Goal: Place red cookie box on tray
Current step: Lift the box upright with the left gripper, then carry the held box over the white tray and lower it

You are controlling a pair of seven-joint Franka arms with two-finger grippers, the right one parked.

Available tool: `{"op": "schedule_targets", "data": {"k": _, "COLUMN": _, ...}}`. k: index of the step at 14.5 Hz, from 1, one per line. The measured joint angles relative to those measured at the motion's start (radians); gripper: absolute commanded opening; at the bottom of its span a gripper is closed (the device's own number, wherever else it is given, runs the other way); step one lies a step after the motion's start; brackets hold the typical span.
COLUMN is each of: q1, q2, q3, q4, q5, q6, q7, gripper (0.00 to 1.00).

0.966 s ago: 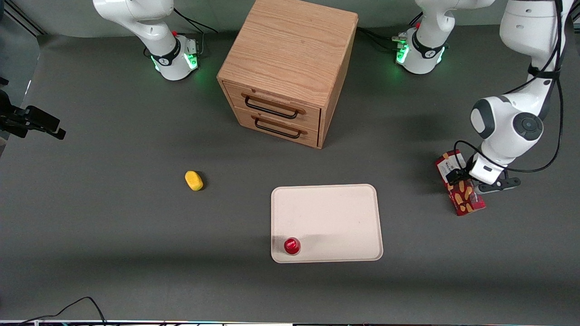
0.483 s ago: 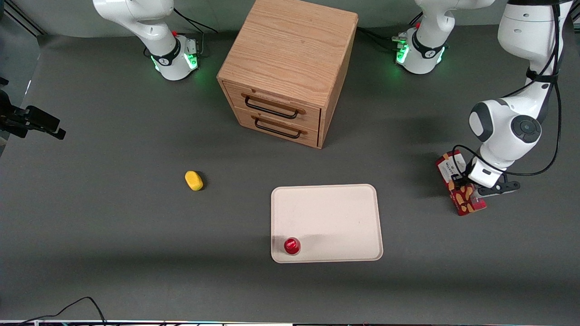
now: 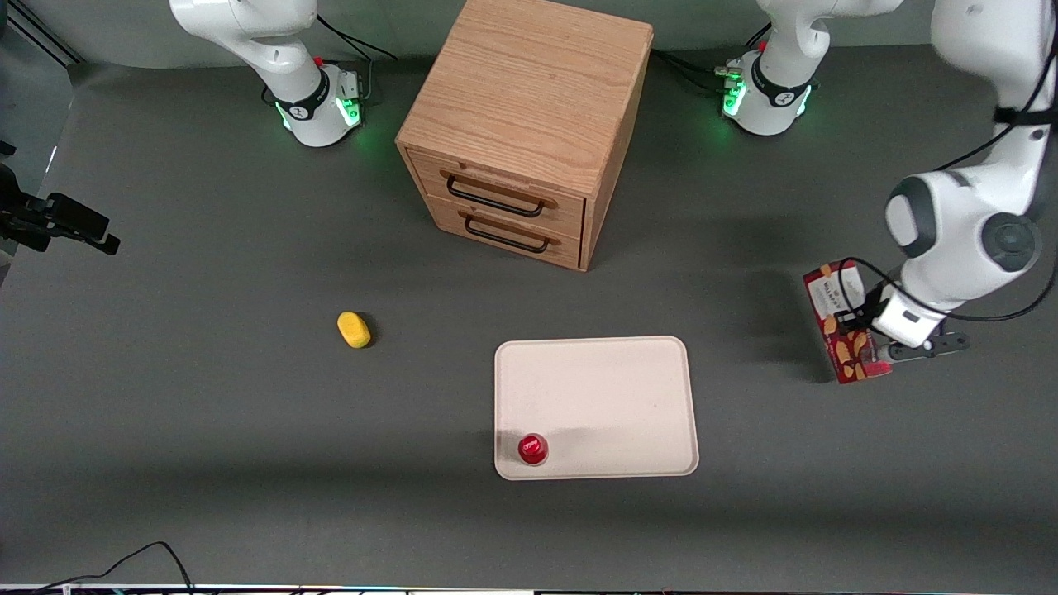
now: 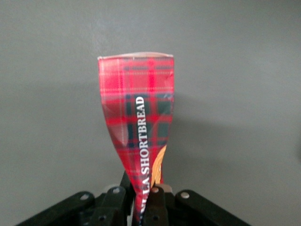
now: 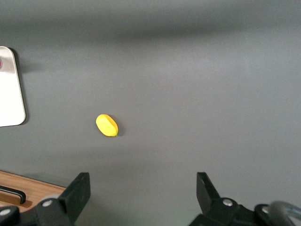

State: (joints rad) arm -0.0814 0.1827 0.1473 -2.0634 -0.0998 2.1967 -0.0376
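A small red can (image 3: 533, 449) stands in the tray's (image 3: 612, 397) lower left corner. At the frame's right edge, the gripper (image 3: 860, 330) has its jaws clamped on the red cookie box (image 3: 835, 310), apart from the tray.

The tool (image 3: 860, 335) is found at the red cookie box (image 3: 833, 310), toward the working arm's end of the tabletop (image 3: 207, 430), well apart from the tray (image 3: 603, 388), on which a can (image 3: 533, 449) is placed.
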Motion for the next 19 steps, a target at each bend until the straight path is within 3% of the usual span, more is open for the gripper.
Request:
{"op": "schedule_targets", "data": {"k": 4, "q1": -0.001, "q2": -0.103, "q3": 0.001, "q4": 0.32, "q5": 0.007, "q6": -0.533, "q7": -0.004, "gripper": 0.0}}
{"op": "schedule_targets", "data": {"k": 7, "q1": -0.004, "q2": -0.104, "q3": -0.001, "q4": 0.454, "q5": 0.011, "q6": -0.68, "q7": -0.013, "gripper": 0.0}}
{"op": "schedule_targets", "data": {"k": 10, "q1": -0.019, "q2": -0.059, "q3": -0.062, "q4": 0.459, "q5": 0.008, "q6": -0.619, "q7": -0.163, "gripper": 0.0}}
{"op": "schedule_targets", "data": {"k": 15, "q1": -0.056, "q2": 0.131, "q3": -0.318, "q4": 0.466, "q5": 0.013, "q6": -0.264, "q7": -0.631, "gripper": 0.0}}
{"op": "schedule_targets", "data": {"k": 19, "q1": -0.102, "q2": 0.316, "q3": -0.367, "q4": 0.529, "q5": 0.112, "q6": -0.073, "q7": -0.719, "gripper": 0.0}}
